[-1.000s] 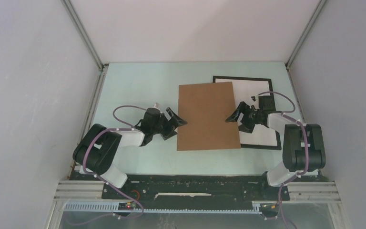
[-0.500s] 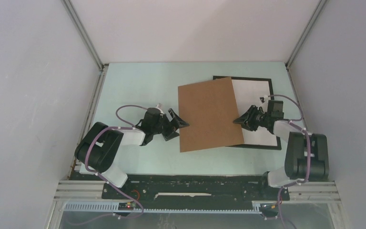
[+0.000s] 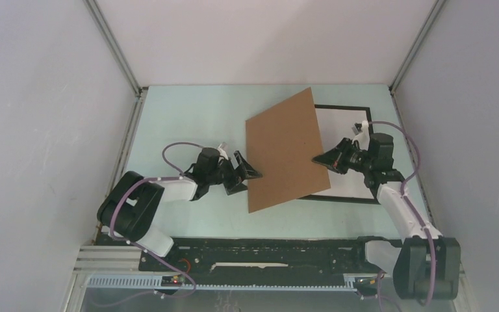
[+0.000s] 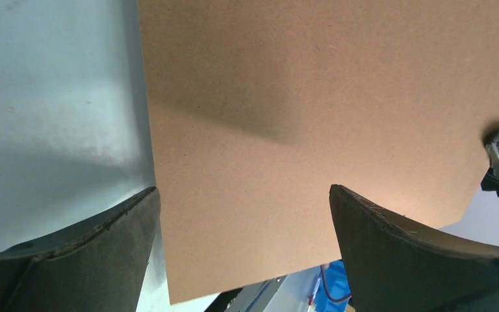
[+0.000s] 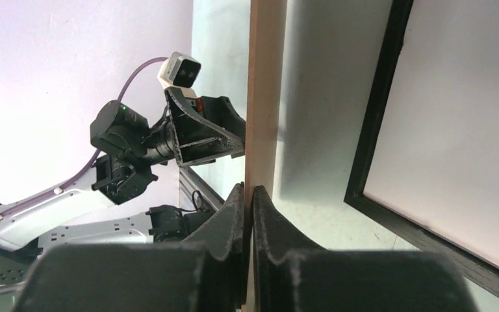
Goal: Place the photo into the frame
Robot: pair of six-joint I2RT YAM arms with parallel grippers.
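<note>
A plain brown cardboard board (image 3: 286, 153) is tilted up off the table, and my right gripper (image 3: 320, 158) is shut on its right edge. In the right wrist view the board (image 5: 263, 97) runs edge-on between the closed fingers of the right gripper (image 5: 250, 190). The black frame (image 3: 344, 107) lies flat at the right with a white sheet (image 3: 349, 130) inside it, partly covered by the board. My left gripper (image 3: 243, 170) stands open at the board's left edge, its jaws wide on either side of the board (image 4: 312, 97) without touching it. The photo is hidden.
The frame's black rim (image 5: 377, 117) and white sheet (image 5: 468, 130) lie just right of the raised board. The left arm (image 5: 130, 136) sits left of the board. Grey enclosure walls close in both sides, and the pale table (image 3: 188, 117) extends to the far left.
My right gripper has shut on the board's right edge and raised it, swinging the board up and uncovering more of the frame. The left gripper stayed open, shifting slightly.
</note>
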